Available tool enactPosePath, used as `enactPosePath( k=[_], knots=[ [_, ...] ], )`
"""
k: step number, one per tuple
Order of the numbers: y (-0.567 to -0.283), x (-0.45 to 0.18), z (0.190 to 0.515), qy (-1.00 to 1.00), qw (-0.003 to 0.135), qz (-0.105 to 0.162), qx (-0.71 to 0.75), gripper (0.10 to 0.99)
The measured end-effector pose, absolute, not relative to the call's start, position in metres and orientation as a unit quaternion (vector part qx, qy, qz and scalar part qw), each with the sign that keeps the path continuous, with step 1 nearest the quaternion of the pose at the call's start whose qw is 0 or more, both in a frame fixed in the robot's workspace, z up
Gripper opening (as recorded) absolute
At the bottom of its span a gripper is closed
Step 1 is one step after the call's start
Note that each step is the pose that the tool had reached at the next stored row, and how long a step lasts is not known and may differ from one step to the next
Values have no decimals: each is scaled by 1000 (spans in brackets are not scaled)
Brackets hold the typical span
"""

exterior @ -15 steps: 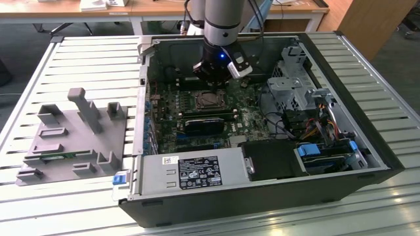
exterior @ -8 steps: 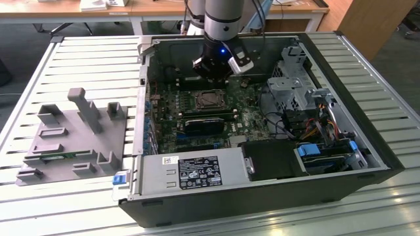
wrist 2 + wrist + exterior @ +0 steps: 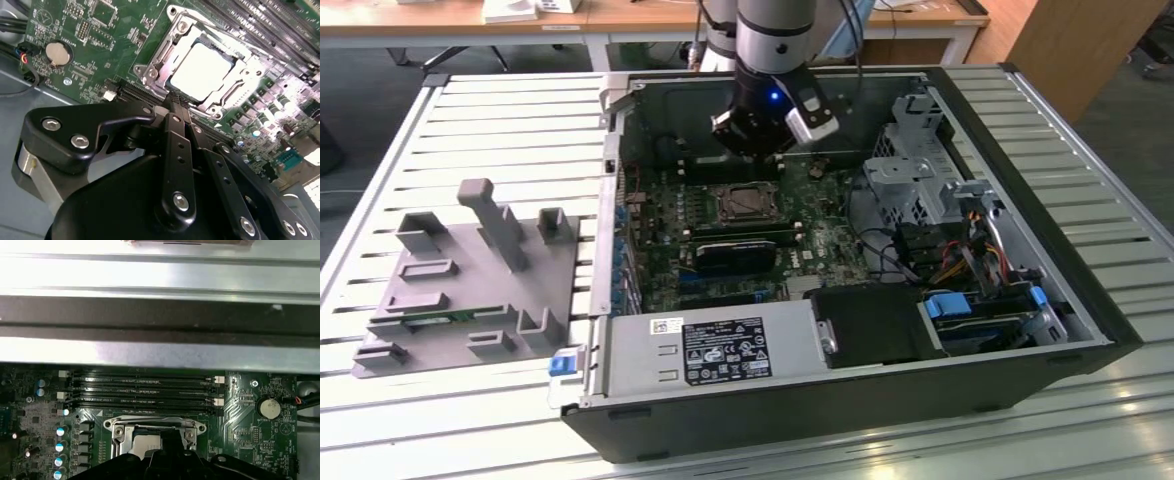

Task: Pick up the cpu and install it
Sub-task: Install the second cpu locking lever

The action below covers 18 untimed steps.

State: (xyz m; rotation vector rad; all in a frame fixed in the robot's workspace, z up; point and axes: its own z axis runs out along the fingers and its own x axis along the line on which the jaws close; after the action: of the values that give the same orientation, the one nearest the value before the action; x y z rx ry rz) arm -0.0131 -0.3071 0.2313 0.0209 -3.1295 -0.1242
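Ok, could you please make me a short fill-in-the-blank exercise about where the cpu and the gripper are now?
1. The cpu lies in the metal-framed ___.
2. The gripper hangs above the green ___, close to the cpu.
3. The grey fixture stands ___ the computer case, on the slatted table.

Missing words: socket; motherboard; outside.

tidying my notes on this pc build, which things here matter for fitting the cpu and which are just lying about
Part of the job:
- cpu, lying in the socket
- socket with its metal frame
- claw, fingers together, holding nothing, just beside the socket

Just lying about:
- grey parts holder on the table, at the exterior view's left
- coin battery
- drive cage
- power supply
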Motion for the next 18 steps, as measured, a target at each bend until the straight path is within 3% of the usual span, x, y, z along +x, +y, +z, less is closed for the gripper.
enactPosePath(
  k=[18],
  knots=[
    [-342, -13, 241, -999, 6, -40, 7, 106]
  ],
)
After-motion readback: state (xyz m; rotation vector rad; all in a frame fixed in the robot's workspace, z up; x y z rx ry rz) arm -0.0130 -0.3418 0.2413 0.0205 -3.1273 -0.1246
